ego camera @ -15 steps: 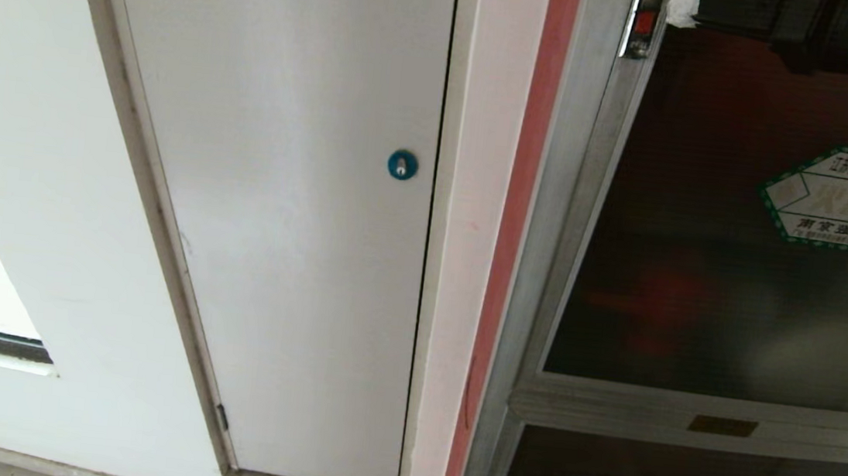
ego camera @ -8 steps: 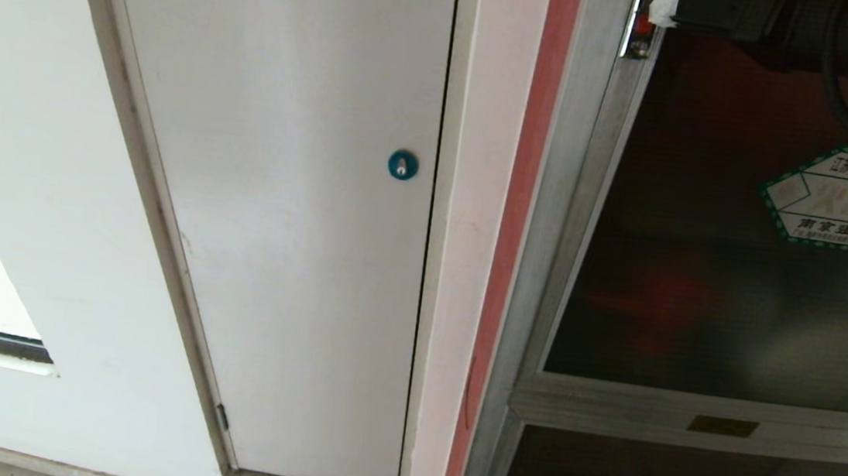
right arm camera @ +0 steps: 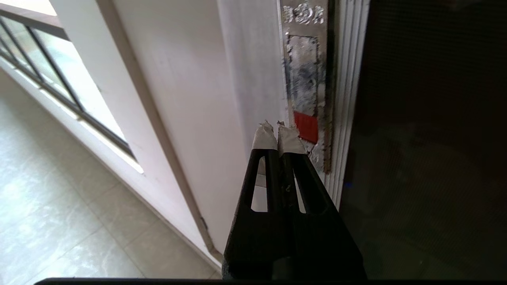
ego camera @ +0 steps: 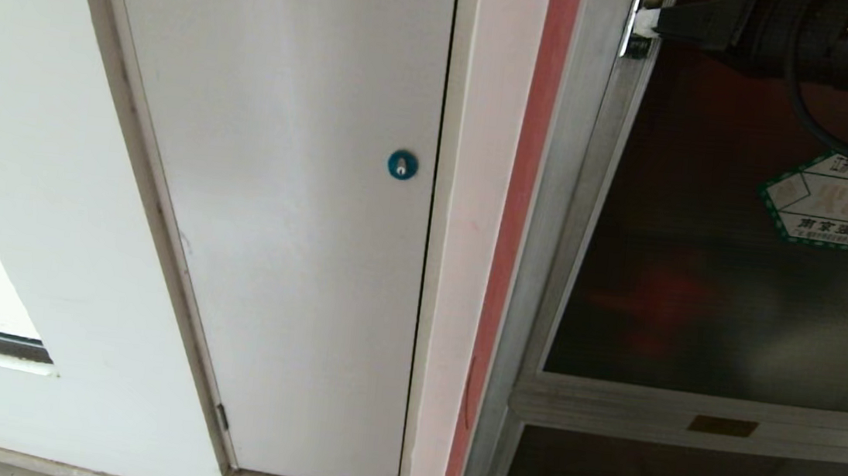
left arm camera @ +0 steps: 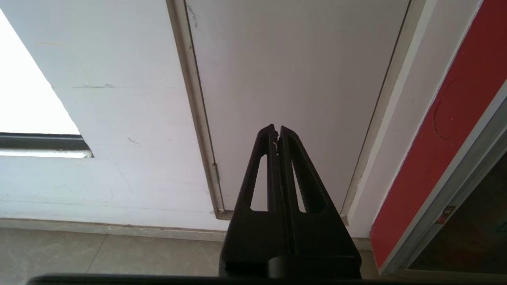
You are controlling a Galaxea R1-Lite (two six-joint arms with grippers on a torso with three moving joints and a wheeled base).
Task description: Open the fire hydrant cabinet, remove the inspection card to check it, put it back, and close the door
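Pressing its taped tips, pinched together on nothing, at the small red-marked latch (right arm camera: 305, 126) on the left edge of the closed dark-glass silver-framed door (ego camera: 698, 295), the right gripper (right arm camera: 277, 128) risked slipping off without catching it; left gripper (left arm camera: 276, 130) parked, likewise closed.

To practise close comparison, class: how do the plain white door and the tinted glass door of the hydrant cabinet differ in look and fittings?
The white door is opaque and plain; the glass door is dark and see-through, with red dimly visible behind. The white door carries a round blue lock; the glass door has a latch with a red mark, where the shut right gripper points, and a green-bordered sticker. Both are closed.
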